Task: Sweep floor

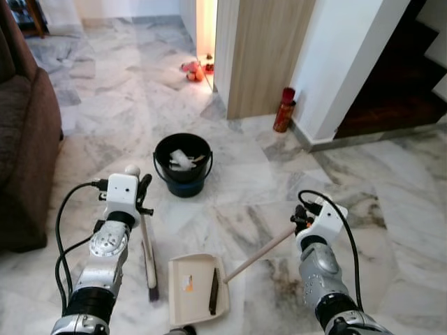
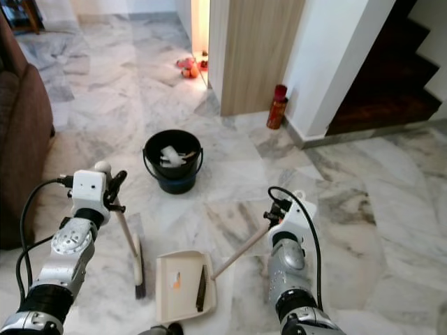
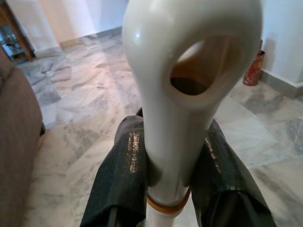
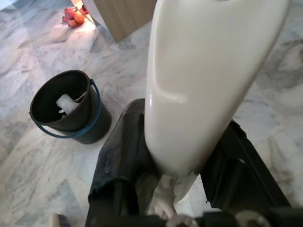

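Observation:
My left gripper [image 1: 142, 195] is shut on the top of a cream broom handle [image 3: 189, 94], with a black finger [image 3: 123, 184] pressed to each side. The broom [image 1: 148, 259] stands upright, its brush head on the marble floor. My right gripper [image 1: 300, 222] is shut on the long cream handle [image 4: 199, 85] of a beige dustpan [image 1: 198, 287]. The pan lies flat on the floor between my arms, with a small orange scrap [image 1: 187, 283] in it. A black bucket [image 1: 183, 164] holding crumpled white paper stands just beyond the broom and pan.
A brown sofa [image 1: 24, 139] runs along the left. A red canister [image 1: 284, 109] stands against the white wall, next to a wooden panel [image 1: 269, 56]. Dark stairs [image 1: 398, 77] rise at the far right. Orange toys [image 1: 192, 70] lie in the doorway ahead.

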